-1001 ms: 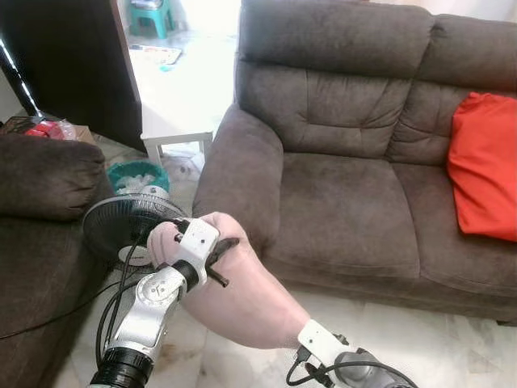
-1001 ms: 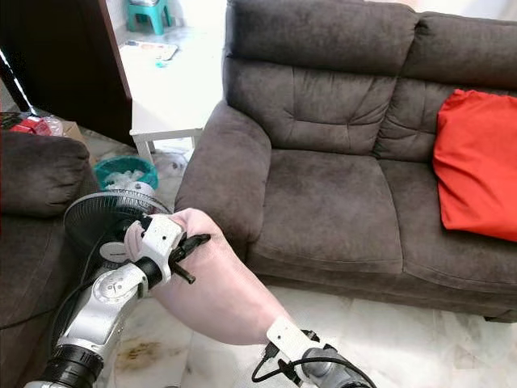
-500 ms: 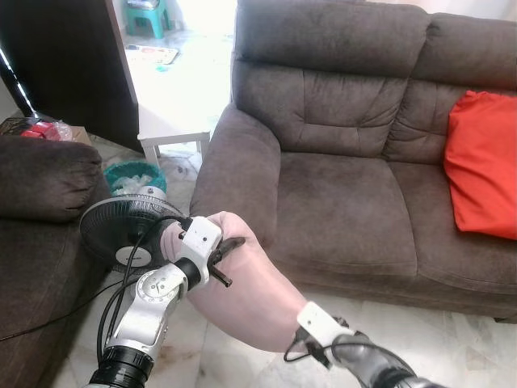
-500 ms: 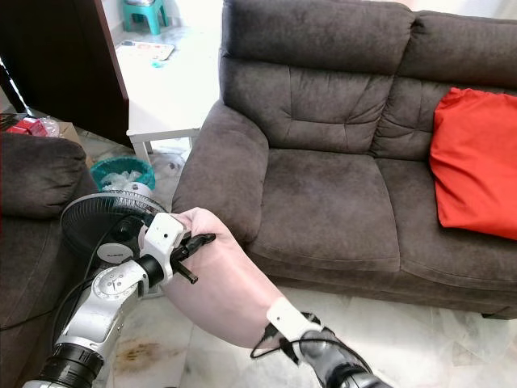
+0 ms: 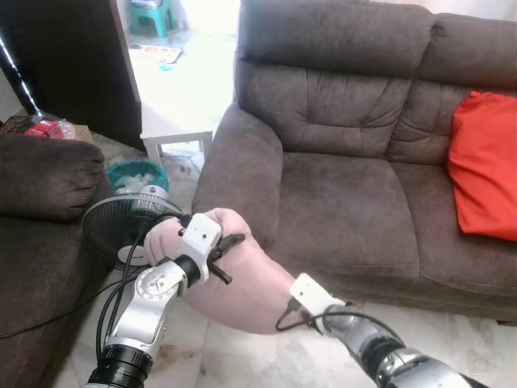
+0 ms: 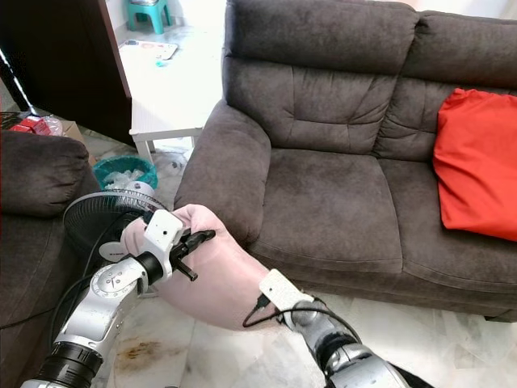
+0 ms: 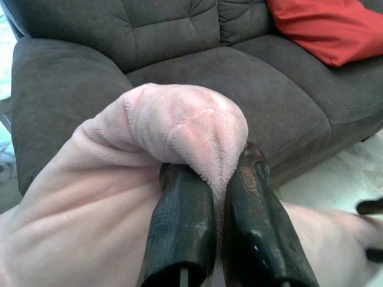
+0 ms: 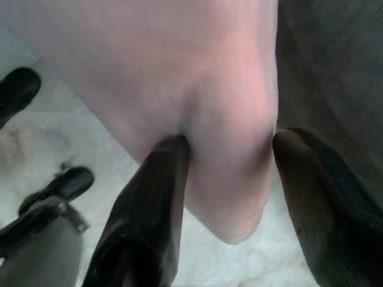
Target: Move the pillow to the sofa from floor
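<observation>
The left tool (image 5: 224, 257) is seen clamped on the upper corner of the pink pillow (image 5: 242, 283); in the left wrist view a fold of the plush fabric is pinched between its two black fingers (image 7: 182, 227). The pillow is held off the tiled floor (image 5: 242, 360), stretched from the left tool down to the right tool (image 8: 230, 173), just in front of the sofa (image 5: 339, 194) and close to its near armrest. Behind the left tool a black floor fan (image 5: 121, 226) is seen, and beyond that a teal basket (image 5: 136, 174) and the dark arm of a second sofa (image 5: 48, 174). Further back from the left tool a white surface (image 5: 174, 121) is lit brightly.

The lower end of the pillow is gripped by the right tool: in the right wrist view the fingers (image 8: 158, 197) are spread apart with the pillow's corner pressed between them. Well beyond the right tool, on the far seat of the sofa, a red cushion (image 5: 485, 166) is leaned against the backrest.
</observation>
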